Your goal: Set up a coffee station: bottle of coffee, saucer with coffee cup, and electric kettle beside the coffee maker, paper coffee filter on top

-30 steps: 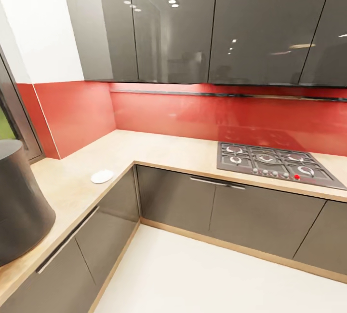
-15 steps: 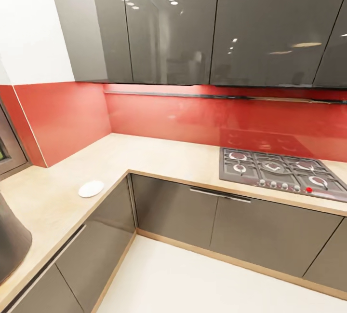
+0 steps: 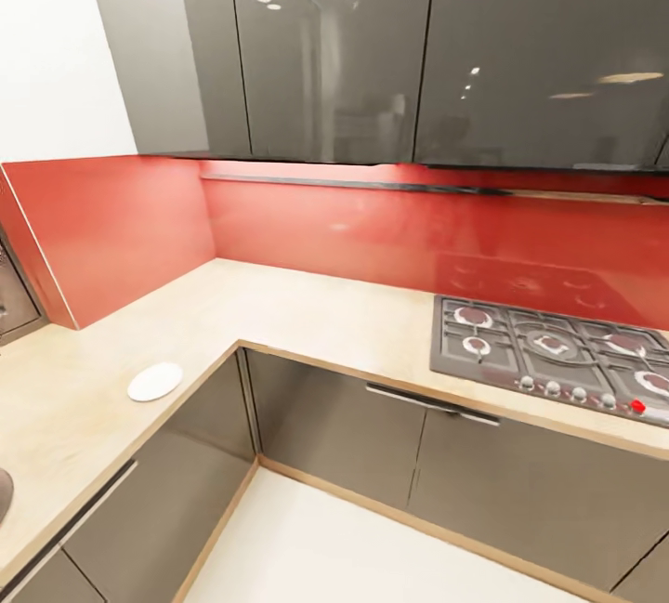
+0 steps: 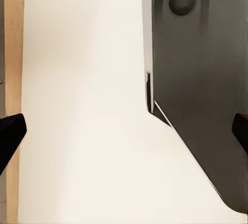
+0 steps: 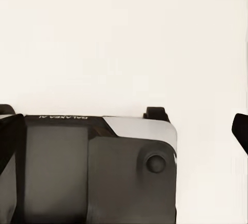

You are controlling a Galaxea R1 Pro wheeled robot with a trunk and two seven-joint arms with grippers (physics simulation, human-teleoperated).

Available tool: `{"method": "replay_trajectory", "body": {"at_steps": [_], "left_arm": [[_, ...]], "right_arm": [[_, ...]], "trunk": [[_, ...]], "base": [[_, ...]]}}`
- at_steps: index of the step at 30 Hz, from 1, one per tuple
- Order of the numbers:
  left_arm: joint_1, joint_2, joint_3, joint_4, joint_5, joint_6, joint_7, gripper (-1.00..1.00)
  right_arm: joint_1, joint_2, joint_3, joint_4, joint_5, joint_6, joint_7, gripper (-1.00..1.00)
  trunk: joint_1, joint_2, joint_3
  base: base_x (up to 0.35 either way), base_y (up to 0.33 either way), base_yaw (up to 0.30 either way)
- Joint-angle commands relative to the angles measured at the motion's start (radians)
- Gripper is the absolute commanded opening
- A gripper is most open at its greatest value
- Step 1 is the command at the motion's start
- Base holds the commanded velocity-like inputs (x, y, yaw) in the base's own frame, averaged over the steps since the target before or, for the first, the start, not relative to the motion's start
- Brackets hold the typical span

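Pretty clearly a home kitchen

L-shaped beige countertop (image 3: 307, 306) over glossy grey cabinets (image 3: 334, 417), red backsplash (image 3: 372, 231), gas hob (image 3: 557, 357) set in, more grey wall cabinets (image 3: 325, 55) above.

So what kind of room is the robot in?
A kitchen, most likely. There's a dark grey gas hob with burners and knobs set into a long pale beige worktop, glossy grey wall cabinets above, and a small round white saucer.

The long pale beige L-shaped stone-look countertop (image 3: 307, 306) looks matt and faintly mottled, the dark grey cabinet fronts (image 3: 334, 55) mirror-glossy, the red backsplash (image 3: 372, 231) smooth and shiny, the small round white saucer (image 3: 154, 381) smooth, the dark metal-look gas hob (image 3: 557, 357) dull.
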Motion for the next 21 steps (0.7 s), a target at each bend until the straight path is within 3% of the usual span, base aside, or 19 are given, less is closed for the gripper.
{"method": "replay_trajectory", "body": {"at_steps": [1, 14, 21], "left_arm": [[-0.001, 0.000, -0.009, 0.000, 0.007, -0.003, 0.003, 1.00], [-0.002, 0.000, -0.009, 0.000, 0.009, -0.012, 0.003, 1.00], [-0.002, 0.001, -0.008, 0.000, 0.010, -0.014, 0.003, 1.00]], "right_arm": [[0.000, 0.000, 0.008, -0.001, -0.009, 0.005, -0.001, 1.00], [0.000, 0.001, 0.008, -0.001, -0.009, 0.005, -0.001, 1.00], [0.000, 0.001, 0.008, -0.002, -0.009, 0.005, -0.002, 1.00]], "trunk": [[0.001, -0.002, -0.003], [0.001, -0.002, -0.015], [0.001, -0.002, -0.021]], "base": [[0.289, -0.204, 0.225], [0.248, -0.240, 0.229], [0.140, -0.299, 0.229]]}}
